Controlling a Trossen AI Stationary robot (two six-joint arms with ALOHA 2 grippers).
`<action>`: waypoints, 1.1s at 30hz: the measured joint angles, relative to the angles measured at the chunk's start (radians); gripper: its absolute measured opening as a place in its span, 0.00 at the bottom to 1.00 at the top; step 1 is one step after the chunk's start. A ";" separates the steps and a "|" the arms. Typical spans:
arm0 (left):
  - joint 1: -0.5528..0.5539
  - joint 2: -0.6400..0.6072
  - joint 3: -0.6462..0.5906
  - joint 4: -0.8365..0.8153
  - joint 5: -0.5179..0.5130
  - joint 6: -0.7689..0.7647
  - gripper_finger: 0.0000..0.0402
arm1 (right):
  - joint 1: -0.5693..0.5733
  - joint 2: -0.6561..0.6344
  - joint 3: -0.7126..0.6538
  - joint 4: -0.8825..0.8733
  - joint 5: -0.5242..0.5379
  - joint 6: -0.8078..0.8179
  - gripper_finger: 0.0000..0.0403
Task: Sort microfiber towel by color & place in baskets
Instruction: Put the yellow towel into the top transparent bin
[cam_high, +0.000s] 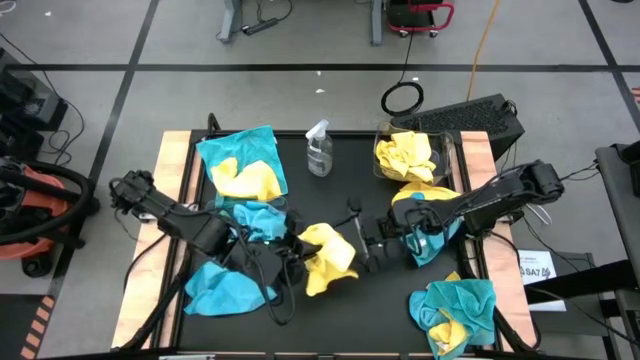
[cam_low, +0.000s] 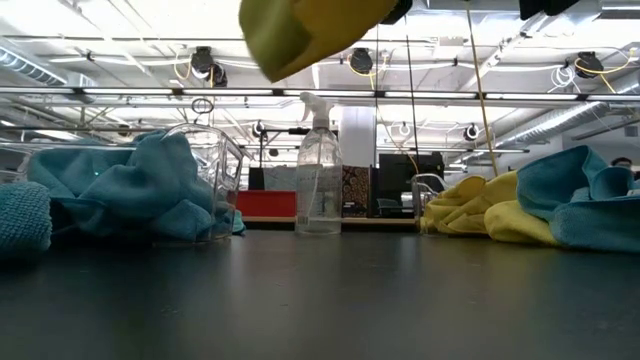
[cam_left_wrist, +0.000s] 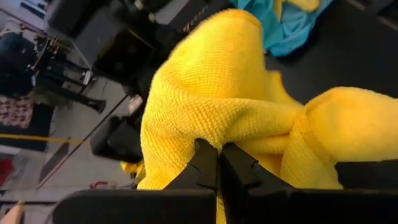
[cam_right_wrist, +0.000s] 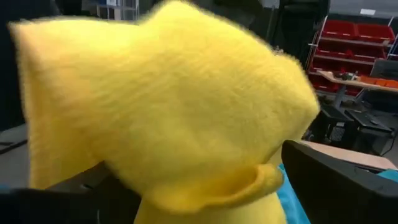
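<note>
Above the black table (cam_high: 340, 170), yellow towel (cam_high: 328, 258) pinched between left fingers (cam_left_wrist: 208, 165).

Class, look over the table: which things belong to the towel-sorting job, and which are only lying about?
Belonging to the job:
- yellow towel gripped by the left gripper
- other yellow and teal towels
- basket holding yellow towels
- basket beside the teal towels
- right gripper, open

Lying about:
- spray bottle
</note>
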 joint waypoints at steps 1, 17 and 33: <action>0.007 0.000 0.000 0.013 0.015 0.004 0.00 | 0.000 0.009 0.000 0.008 -0.001 0.002 0.87; 0.091 0.062 0.000 0.115 0.155 0.088 0.00 | 0.000 0.068 0.000 0.149 -0.079 0.009 0.76; 0.105 0.062 -0.001 0.171 0.175 0.151 0.09 | 0.000 0.067 0.000 0.060 -0.044 -0.011 0.16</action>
